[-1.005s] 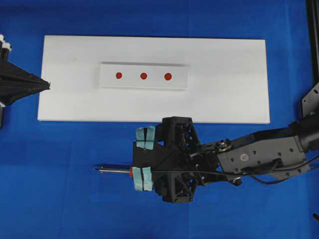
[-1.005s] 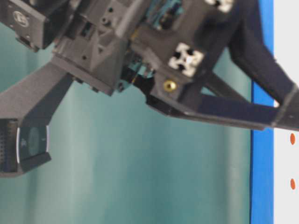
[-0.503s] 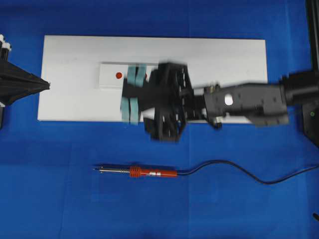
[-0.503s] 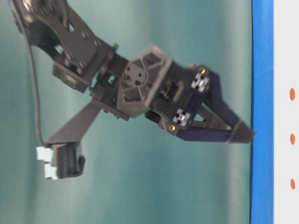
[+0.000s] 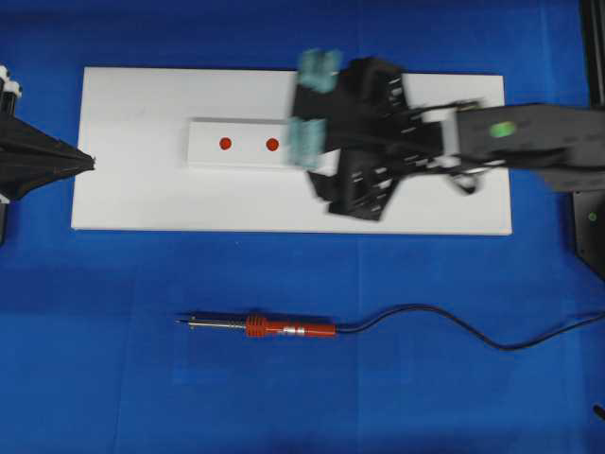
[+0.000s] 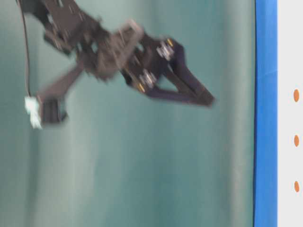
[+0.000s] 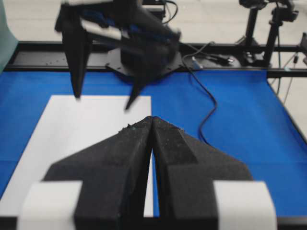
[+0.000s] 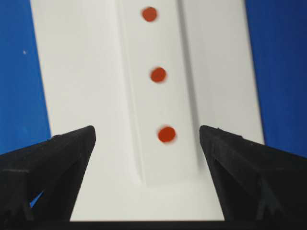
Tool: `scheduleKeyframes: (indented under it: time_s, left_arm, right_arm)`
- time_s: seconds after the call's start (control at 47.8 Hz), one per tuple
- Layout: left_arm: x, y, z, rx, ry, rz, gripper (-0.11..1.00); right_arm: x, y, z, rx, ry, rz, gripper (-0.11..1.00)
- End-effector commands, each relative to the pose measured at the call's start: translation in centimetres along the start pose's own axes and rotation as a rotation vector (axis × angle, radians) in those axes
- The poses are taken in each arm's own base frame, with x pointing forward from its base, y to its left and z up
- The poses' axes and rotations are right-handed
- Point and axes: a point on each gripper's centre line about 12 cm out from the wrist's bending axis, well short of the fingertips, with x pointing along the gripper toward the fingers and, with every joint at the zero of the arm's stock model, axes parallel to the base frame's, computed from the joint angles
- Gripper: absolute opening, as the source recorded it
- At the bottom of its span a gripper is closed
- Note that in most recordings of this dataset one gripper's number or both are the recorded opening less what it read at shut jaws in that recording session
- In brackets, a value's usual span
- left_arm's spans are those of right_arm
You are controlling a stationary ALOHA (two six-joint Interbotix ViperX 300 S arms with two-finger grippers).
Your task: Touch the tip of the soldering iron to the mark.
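The soldering iron (image 5: 267,327) lies flat on the blue table, tip pointing left, with nothing holding it. The mark (image 5: 272,144) is the middle red dot on the white block (image 5: 248,156). My right gripper (image 5: 310,104) hovers, blurred, over the block's right end and hides the third dot. It is open and empty. In the right wrist view all three dots show between the spread fingers (image 8: 62,158), the mark (image 8: 158,74) in the middle. My left gripper (image 5: 87,162) is shut at the board's left edge, its tips (image 7: 151,120) pressed together.
The block sits on a white board (image 5: 142,199) on the blue table. The iron's black cord (image 5: 425,314) curls off to the right edge. A black frame rail (image 5: 594,66) runs along the right side.
My right gripper rose from around the soldering iron's handle and swung up over the board's right part, staying open. The iron stays on the table. The left arm has not moved.
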Motion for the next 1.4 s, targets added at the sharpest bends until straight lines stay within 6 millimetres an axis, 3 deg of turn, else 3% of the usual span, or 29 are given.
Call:
scheduleKeyframes:
  time_s: [0.0, 0.356, 0.545, 0.712, 0.963, 1.382]
  left_arm:
    - [0.2, 0.0, 0.5, 0.002, -0.012, 0.001, 0.0]
    - [0.2, 0.0, 0.4, 0.0, -0.011, 0.001, 0.0]
    - [0.2, 0.0, 0.5, 0.0, -0.012, 0.001, 0.0]
    - [0.2, 0.0, 0.5, -0.001, -0.018, 0.001, 0.0]
    - [0.2, 0.0, 0.5, 0.0, -0.018, 0.001, 0.0]
    - [0.1, 0.0, 0.4, 0.0, -0.011, 0.001, 0.0]
  right_arm:
    - [-3.5, -1.1, -0.4, 0.015, -0.1, 0.028, 0.86]
    - [-11.5, -4.2, -7.4, 0.045, -0.296, 0.086, 0.84]
    - [-13.8, -5.3, -11.2, 0.059, -0.359, 0.096, 0.84]
    - [-14.4, -5.8, -13.8, 0.061, -0.397, 0.106, 0.84]
    - [-13.6, -5.9, -16.7, 0.068, -0.43, 0.133, 0.81]
    - [-12.4, -5.9, -17.8, 0.082, -0.445, 0.147, 0.79]
